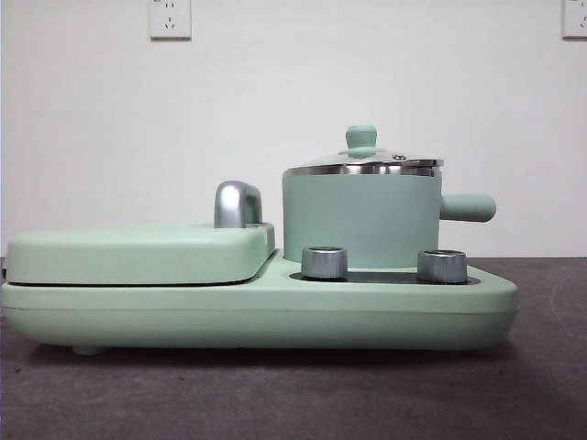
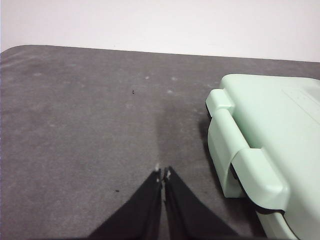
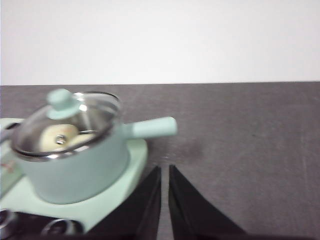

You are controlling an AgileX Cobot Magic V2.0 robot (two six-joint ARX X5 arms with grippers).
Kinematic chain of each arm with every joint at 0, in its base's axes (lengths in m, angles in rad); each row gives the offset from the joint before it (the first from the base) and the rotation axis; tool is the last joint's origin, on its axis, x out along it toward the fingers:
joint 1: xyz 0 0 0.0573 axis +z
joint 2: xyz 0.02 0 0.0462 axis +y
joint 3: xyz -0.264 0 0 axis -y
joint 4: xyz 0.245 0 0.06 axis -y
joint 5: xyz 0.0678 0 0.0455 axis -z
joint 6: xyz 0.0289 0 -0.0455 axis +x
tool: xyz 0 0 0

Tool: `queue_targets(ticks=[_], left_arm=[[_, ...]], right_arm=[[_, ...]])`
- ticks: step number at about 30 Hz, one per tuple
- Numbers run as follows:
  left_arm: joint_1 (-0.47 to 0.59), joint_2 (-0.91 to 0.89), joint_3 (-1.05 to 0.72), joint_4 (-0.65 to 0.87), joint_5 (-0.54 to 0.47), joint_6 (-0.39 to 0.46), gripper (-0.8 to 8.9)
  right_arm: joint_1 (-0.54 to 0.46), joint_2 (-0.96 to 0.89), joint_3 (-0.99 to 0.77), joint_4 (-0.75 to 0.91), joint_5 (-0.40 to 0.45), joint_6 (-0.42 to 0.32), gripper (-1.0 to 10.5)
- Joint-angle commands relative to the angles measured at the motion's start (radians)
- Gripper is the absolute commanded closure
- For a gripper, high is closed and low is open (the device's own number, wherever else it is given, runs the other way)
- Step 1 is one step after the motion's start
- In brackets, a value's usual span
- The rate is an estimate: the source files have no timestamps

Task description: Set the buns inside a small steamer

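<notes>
Your small steamer (image 1: 362, 215) stands lidded on the right half of a mint-green cooker base (image 1: 257, 312), its stubby handle (image 1: 468, 207) pointing right in the front view; the green-knobbed lid (image 1: 361, 147) sits square on the steel rim; two chrome knobs (image 1: 325, 262) stand at the base's front edge, just before the pot.

Through the glass of the lid, in the right wrist view, you can make out the buns (image 3: 59, 137) as pale cream shapes inside the steamer (image 3: 75, 155); blur hides which bun is which.

To the left of the pot lies the flat griddle lid (image 1: 138, 252), closed over its half of the base, its chrome handle (image 1: 237, 203) rising at its right end, near the pot's wall.

Your right end effector (image 3: 165, 172) hangs over the dark grey surface (image 3: 240, 150), just beside the corner of the base and higher than the pot's handle, its jaws nearly together with a thin gap between them and nothing held.

Your left end effector (image 2: 163, 174) hangs over bare surface (image 2: 90, 130) beside the griddle's hinged end (image 2: 240, 160), jaws pressed together at the tips, empty; neither arm shows in the front view.
</notes>
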Motion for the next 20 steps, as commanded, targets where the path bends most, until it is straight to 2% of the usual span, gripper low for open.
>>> queue_targets(ticks=[1, 6, 15, 20], left_arm=[[0.002, -0.002, -0.019, -0.008, 0.003, 0.010, 7.97], [0.002, -0.002, -0.019, -0.008, 0.004, 0.010, 7.97], [0.002, -0.002, -0.019, -0.008, 0.003, 0.010, 7.97], [0.002, -0.002, -0.019, -0.008, 0.003, 0.010, 7.97]], right_arm=[[-0.001, -0.026, -0.055, 0.031, 0.079, -0.017, 9.2], [0.000, -0.078, -0.167, 0.044, 0.171, -0.027, 9.2], [-0.001, -0.120, -0.327, 0.097, 0.176, -0.027, 9.2], [-0.001, -0.120, -0.357, 0.183, 0.175, -0.051, 9.2]])
